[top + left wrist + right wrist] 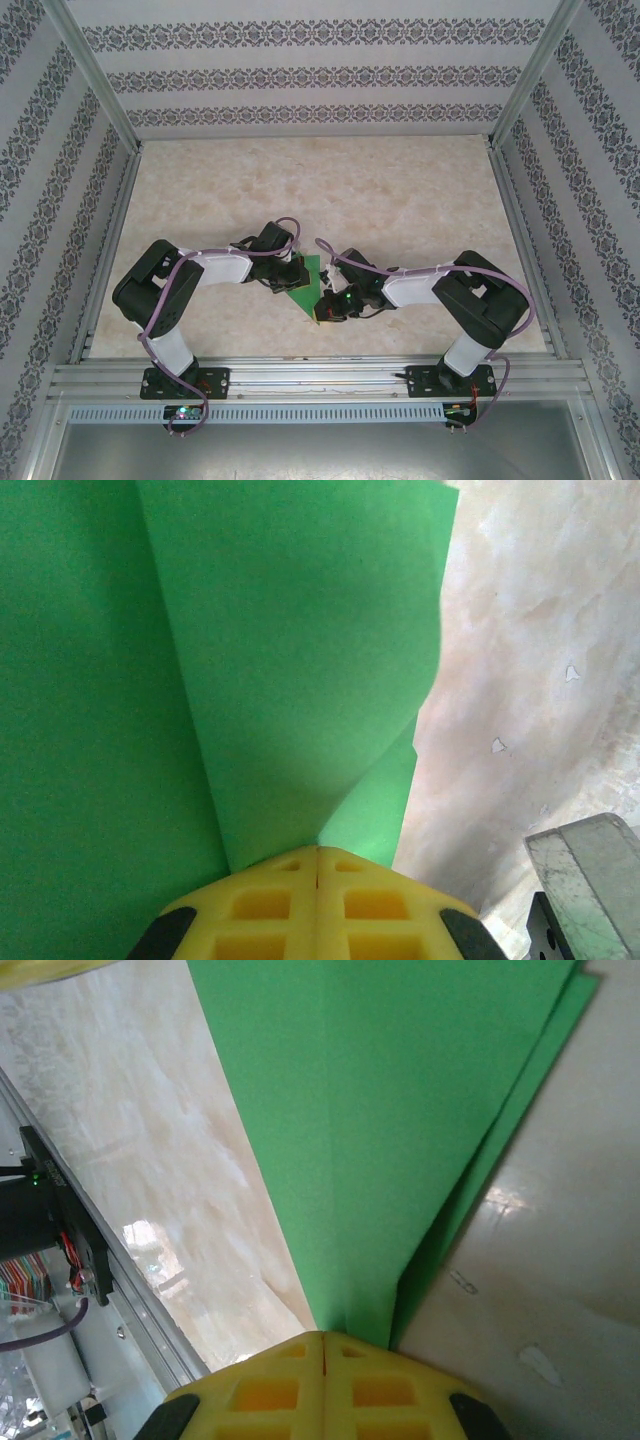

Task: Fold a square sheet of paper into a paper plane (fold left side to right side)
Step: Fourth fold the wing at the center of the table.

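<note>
Pinching the green paper [309, 282] at lower centre of the top view, left gripper [318, 854] and right gripper [323, 1340] are both clamped shut on it (layers splay apart). Best to align edges, keep tension even, then crease against the bench [400, 200].

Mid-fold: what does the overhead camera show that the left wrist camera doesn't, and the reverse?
Overhead: the green paper as a pointed outline, the right gripper at its near tip, and the patterned walls. Left wrist: the left gripper with yellow fingers shut on the paper, two layers bowing apart above them. Shared: the green paper and the marbled table.
</note>
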You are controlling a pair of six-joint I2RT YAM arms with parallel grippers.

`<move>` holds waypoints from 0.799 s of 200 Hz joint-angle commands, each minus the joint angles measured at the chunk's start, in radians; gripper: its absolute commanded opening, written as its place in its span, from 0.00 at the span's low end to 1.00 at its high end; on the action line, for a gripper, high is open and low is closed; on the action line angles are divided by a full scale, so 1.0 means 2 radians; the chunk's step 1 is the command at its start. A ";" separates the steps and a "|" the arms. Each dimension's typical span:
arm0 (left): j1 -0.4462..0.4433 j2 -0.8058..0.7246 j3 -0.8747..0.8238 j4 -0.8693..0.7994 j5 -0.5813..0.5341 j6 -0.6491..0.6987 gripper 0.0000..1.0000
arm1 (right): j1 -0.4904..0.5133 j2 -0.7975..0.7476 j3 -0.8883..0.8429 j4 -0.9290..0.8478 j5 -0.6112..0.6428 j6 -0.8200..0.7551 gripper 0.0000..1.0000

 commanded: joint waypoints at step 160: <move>-0.005 0.008 -0.015 -0.029 -0.042 -0.008 0.00 | 0.018 -0.125 -0.059 -0.040 0.013 0.019 0.00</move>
